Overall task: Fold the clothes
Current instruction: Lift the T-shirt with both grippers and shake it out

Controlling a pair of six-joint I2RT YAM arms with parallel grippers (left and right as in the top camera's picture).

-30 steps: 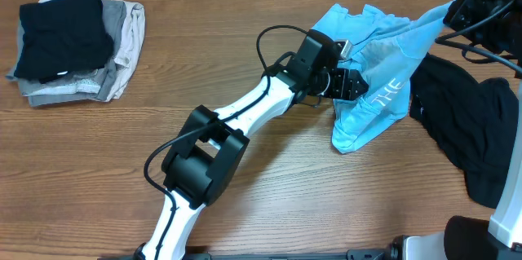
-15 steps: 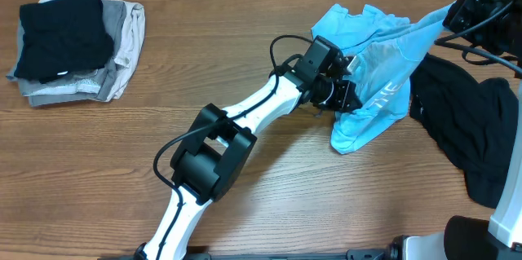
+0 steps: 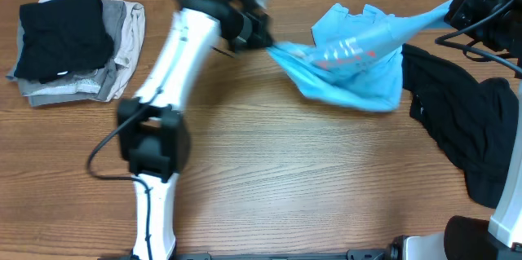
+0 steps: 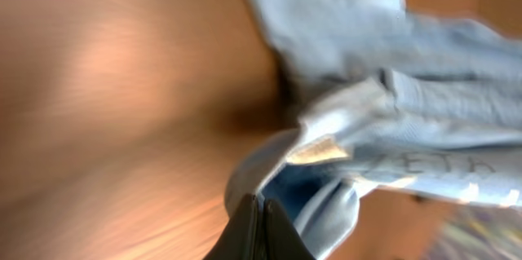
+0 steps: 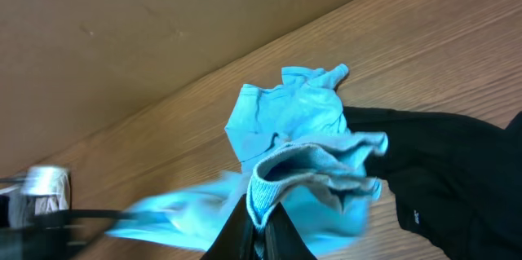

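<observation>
The light blue T-shirt (image 3: 355, 63) with white and coral lettering hangs stretched between my two grippers across the back right of the table. My left gripper (image 3: 263, 38) is shut on the shirt's left edge (image 4: 281, 174), its jaws pressed together on the fabric. At the far right edge my right gripper (image 3: 453, 9) is shut on a bunched edge of the shirt. A plain black garment (image 3: 461, 125) lies crumpled on the right, under and beside the shirt, and shows in the right wrist view too (image 5: 457, 162).
A folded pile of grey and black clothes (image 3: 73, 44) lies at the back left. The left arm (image 3: 167, 97) reaches diagonally over the wooden table (image 3: 269, 178). A cardboard wall (image 5: 163, 24) stands behind the table's far edge.
My left gripper closed on the shirt's edge and swung fast up and left, pulling the shirt out into a stretched band. The right gripper held its place with the shirt's edge.
</observation>
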